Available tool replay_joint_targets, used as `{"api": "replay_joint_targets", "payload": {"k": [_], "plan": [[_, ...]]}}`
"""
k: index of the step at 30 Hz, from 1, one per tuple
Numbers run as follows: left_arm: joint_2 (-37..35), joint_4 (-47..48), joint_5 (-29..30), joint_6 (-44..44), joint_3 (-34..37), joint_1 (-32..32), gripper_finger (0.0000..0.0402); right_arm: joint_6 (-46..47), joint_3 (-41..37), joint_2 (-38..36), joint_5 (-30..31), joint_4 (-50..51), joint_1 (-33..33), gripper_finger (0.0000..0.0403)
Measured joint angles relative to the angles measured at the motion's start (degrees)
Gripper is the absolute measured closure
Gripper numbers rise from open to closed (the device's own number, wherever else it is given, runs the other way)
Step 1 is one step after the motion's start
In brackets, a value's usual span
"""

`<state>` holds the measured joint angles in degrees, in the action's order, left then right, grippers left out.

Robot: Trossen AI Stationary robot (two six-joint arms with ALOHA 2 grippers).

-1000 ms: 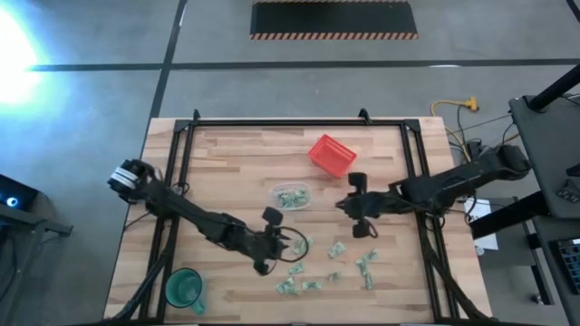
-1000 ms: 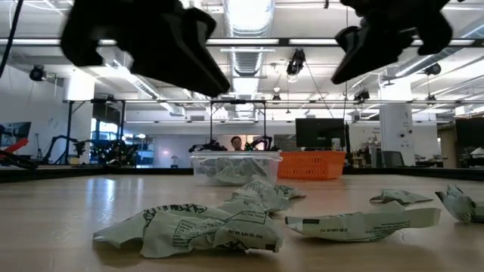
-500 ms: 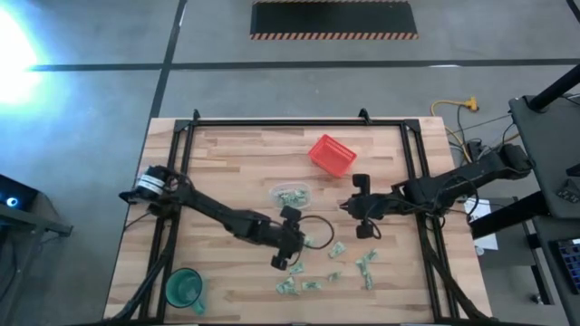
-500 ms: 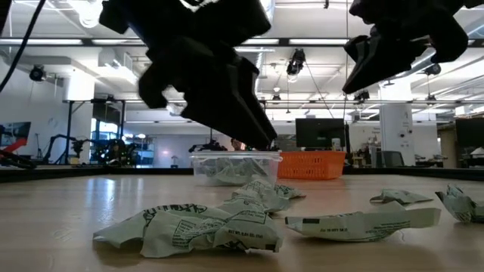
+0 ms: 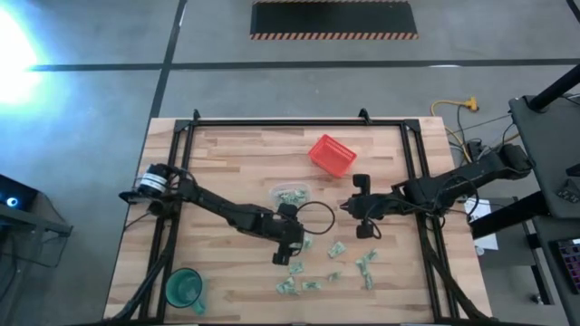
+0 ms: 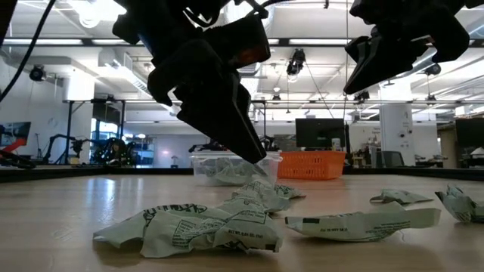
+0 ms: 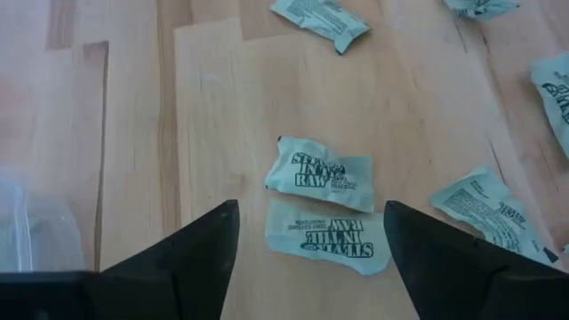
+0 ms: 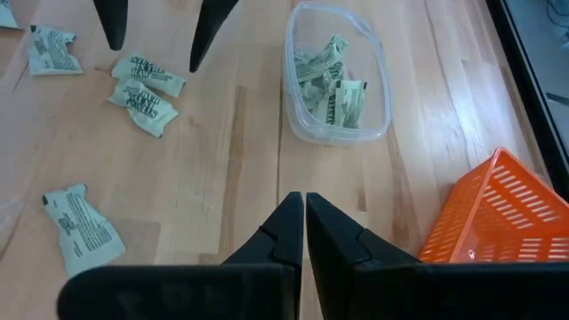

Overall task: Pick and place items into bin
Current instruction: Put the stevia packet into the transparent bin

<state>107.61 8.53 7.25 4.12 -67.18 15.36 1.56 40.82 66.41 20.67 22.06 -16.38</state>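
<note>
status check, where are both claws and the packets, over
Left claw open, empty, poised over two packets near the bin. Right claw shut, empty, waiting beside the basket. Bin holds some packets. Nothing in the way.

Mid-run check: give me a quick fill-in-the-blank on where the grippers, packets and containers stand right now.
1. The left gripper hovers with its fingers ____ over two pale green wrapped packets.
2. The right gripper is ____ and holds nothing.
3. The small clear plastic container already holds several ____.
4. The red mesh basket lies on the ____ arm's side.

Missing words: open; shut; packets; right
</note>
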Motion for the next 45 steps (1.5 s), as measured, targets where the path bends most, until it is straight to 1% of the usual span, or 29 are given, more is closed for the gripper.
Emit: {"api": "replay_joint_targets", "payload": {"k": [7, 11, 17, 23, 26, 28, 32, 40, 45], "plan": [[0.1, -0.2, -2.2, 0.1, 0.1, -0.4, 0.0138, 0.0, 0.0, 0.0, -0.2, 0.0, 0.0, 0.0394], [1.8, -0.6, -2.3, 0.1, 0.1, -0.8, 0.0138, 0.0, 0.0, 0.0, -0.2, -0.1, 0.0, 0.0394], [5.3, -0.1, -2.7, -0.2, -1.7, -1.5, 0.0138, 0.0, 0.0, 0.0, -0.2, -0.3, 0.0, 0.0394], [5.5, 1.4, -2.8, -0.2, -2.4, -1.9, 0.0139, 0.0, 0.0, 0.1, -0.2, 0.0, 0.0, 0.0394], [5.4, 1.5, -3.9, -0.2, -2.3, -1.9, 0.014, 0.0, 0.0, 0.1, -0.2, 0.0, 0.0, 0.0394], [5.4, 1.5, -4.0, -0.2, -2.3, -1.9, 0.0147, 0.0, 0.0, 0.1, -0.2, 0.0, 0.0, 0.0394], [5.4, 1.5, -4.4, -0.2, -2.2, -1.9, 0.0185, 0.0, -0.1, 0.1, -0.2, 0.0, 0.0, 0.0394], [4.6, 3.3, -4.3, -0.6, -2.2, -1.9, 0.0301, 0.0, -0.1, 0.1, -0.2, 0.0, 0.0, 0.0394], [4.0, 4.1, -4.2, -2.0, -2.2, -1.9, 0.0366, 0.0, -0.1, 0.0, -0.2, 0.0, 0.0, 0.0394]]}}
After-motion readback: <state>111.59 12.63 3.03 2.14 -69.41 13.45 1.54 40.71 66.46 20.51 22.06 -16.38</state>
